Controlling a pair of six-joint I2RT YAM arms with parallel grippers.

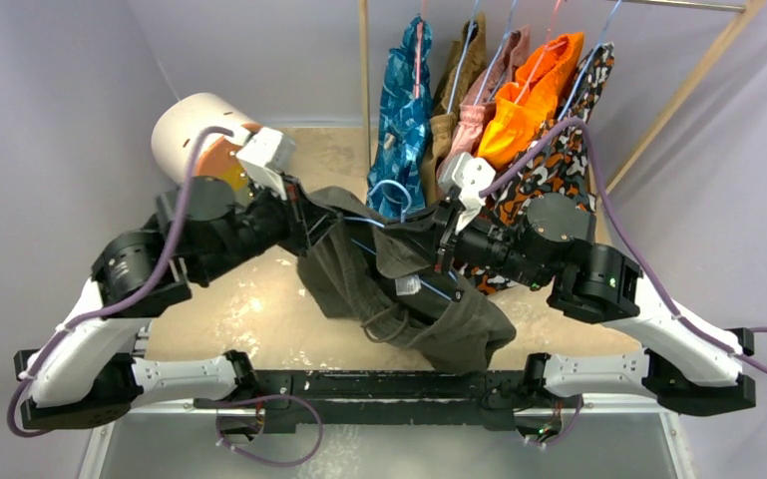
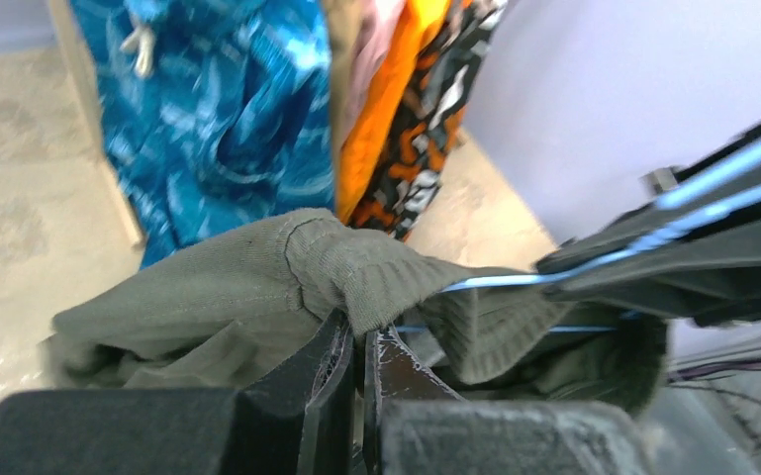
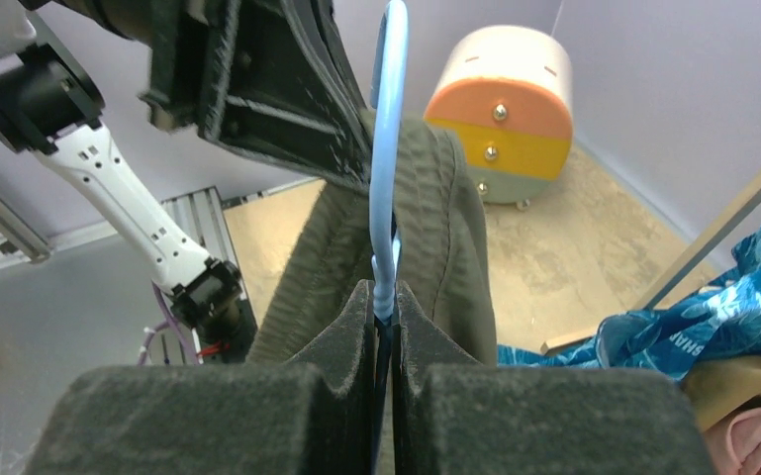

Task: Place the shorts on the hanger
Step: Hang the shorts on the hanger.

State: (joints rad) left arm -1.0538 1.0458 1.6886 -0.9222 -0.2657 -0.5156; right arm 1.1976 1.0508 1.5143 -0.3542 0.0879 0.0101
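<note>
**STATUS: BOTH JAWS CLAMPED, ONE SET ON SHORTS, ONE ON HANGER**

1. L arm: jaws fully closed, no gap at the tips. They pinch a fold of ribbed waistband on the olive shorts. In the L wrist view the fold bulges just above the jaw tips, ctr frame.

2. R arm: jaws closed on the light-blue wire hanger. In the R wrist view the wire rises from between the tips to top ctr.

3. Shorts, top view: ctr frame, slung between both arms. The upper end is lifted off the counter. The lower end sags toward bottom ctr. Contact w/ the counter there: cannot tell.

4. Hanger vs. shorts: in the L wrist view the blue wire enters the fabric from the right. In the R wrist view the fabric lies against the wire, right of it. Whether the wire runs inside a leg: cannot tell.

5. Surroundings, top view: blue patterned shorts and an orange garment hang top ctr. A round drawer unit stands upper left.
</note>
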